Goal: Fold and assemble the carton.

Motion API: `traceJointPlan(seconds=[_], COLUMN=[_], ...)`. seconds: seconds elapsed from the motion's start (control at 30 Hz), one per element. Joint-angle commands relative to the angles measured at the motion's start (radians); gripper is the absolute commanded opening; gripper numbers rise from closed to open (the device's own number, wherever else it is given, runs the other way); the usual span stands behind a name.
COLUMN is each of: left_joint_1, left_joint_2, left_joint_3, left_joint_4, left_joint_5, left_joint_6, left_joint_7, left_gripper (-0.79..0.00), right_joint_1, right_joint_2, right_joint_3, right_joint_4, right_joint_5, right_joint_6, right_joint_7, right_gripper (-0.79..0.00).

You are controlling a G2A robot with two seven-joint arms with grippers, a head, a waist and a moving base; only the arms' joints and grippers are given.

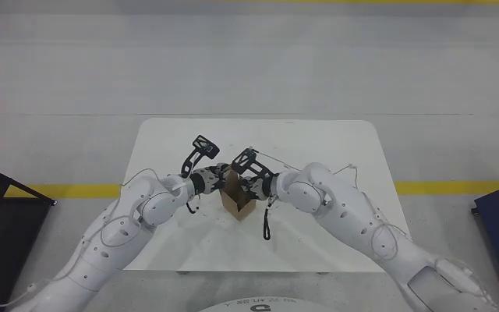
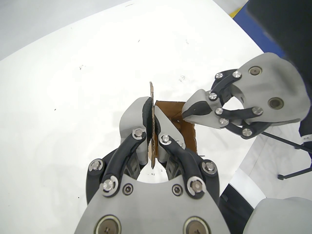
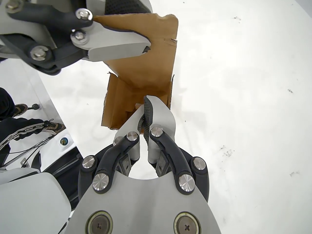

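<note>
left fingers (image 2: 131, 120) pinch carton (image 3: 151, 69) flap; right fingers (image 3: 162, 116), closed, sit inside.

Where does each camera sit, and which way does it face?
Top view: above the arms, facing down at the table; both arms meet at the carton.
Left wrist view: behind the left gripper, which clamps a carton flap.
Right wrist view: behind the right gripper, facing into the carton.
Shared: both wrist views show carton and both grippers.

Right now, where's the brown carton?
Top view: the carton stands on the table, between the left claw, which pinches its upright flap, and the right claw.
</note>
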Motion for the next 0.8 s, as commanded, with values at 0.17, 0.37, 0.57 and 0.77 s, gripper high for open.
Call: traceJointPlan(seconds=[0.17,0.37,0.57,0.77], left_joint_1=[0.005,0.018,0.028,0.020], left_joint_2=[-0.003,-0.004,-0.003,-0.012], left_joint_3=[-0.009,-0.020,-0.042,-0.034], left_joint_4=[0.004,0.012,0.016,0.032], left_joint_5=[0.003,0.005,0.010,0.003], left_joint_6=[-0.010,-0.024,-0.029,-0.038], left_joint_7=[-0.007,-0.001,0.003,0.028], left_gripper=[-0.785,-0.785,-0.785,-0.785], right_joint_1=[0.062,0.095,0.098,0.064], right_joint_2=[-0.032,-0.053,-0.064,-0.058], right_joint_3=[-0.049,-0.070,-0.076,-0.050], right_joint_4=[0.062,0.107,0.116,0.080], right_joint_5=[0.005,0.029,0.040,0.048], right_joint_6=[0.054,0.065,0.038,0.022], right_joint_7=[0.050,0.075,0.054,0.035], right_gripper=[-0.785,-0.785,-0.785,-0.785])
